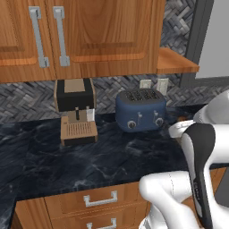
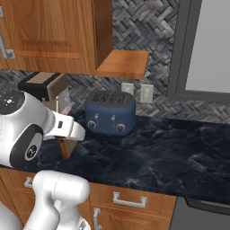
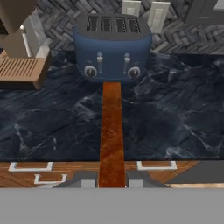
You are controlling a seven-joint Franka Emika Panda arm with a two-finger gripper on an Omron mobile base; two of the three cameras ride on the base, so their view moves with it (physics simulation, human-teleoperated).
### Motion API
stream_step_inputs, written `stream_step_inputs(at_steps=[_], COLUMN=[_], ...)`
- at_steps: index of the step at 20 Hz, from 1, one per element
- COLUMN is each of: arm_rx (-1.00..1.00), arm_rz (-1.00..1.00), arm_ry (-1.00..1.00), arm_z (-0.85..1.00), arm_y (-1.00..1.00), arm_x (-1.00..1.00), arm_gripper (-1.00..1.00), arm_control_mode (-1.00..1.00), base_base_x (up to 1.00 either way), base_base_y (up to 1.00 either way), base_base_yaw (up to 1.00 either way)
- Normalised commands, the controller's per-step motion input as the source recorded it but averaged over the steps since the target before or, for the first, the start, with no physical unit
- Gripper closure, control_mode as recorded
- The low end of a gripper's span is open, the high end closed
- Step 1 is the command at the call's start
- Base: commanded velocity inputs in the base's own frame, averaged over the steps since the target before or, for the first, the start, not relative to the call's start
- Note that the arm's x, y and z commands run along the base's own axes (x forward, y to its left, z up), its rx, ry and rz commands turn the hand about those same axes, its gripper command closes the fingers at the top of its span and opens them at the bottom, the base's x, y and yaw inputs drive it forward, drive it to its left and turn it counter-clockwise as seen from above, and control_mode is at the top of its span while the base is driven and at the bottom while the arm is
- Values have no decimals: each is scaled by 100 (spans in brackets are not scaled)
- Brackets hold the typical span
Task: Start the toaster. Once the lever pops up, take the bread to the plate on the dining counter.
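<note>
**One toaster on the counter, bread clamped in the shut gripper**

One dark-blue toaster stood at the back of the black marble counter, against the woven grey backsplash. It had four slots on top, and its front carried two round knobs and two levers, both levers sitting high in their tracks. One black-and-tan coffee machine stood near the toaster on the same counter, apart from it. Two pale wall outlets sat side by side on the backsplash just behind the toaster.

In the hand view, the gripper was closed on one thin brown-orange slice of bread, seen edge-on. The slice ran as a narrow strip from between the two finger tips up toward the front of the toaster. It hung over the counter, in front of the toaster and clear of its slots.

Two wooden upper cabinet doors with two metal handles hung above the coffee machine. Drawer fronts with metal pulls lined the base below the counter edge.
</note>
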Motion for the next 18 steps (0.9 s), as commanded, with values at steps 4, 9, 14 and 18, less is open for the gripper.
stream_step_inputs(at_steps=[4,9,14,18], arm_rx=[0,0,0,0], arm_rz=[0,0,0,0], arm_ry=[0,0,0,0], arm_z=[16,2,0,0], arm_y=[0,0,0,0], arm_x=[-13,-6,0,0], arm_gripper=[100,100,100,100], arm_control_mode=[-100,100,100,100], base_base_x=[0,-44,-79,-55], base_base_y=[0,-5,-13,-11], base_base_yaw=[0,1,33,82])
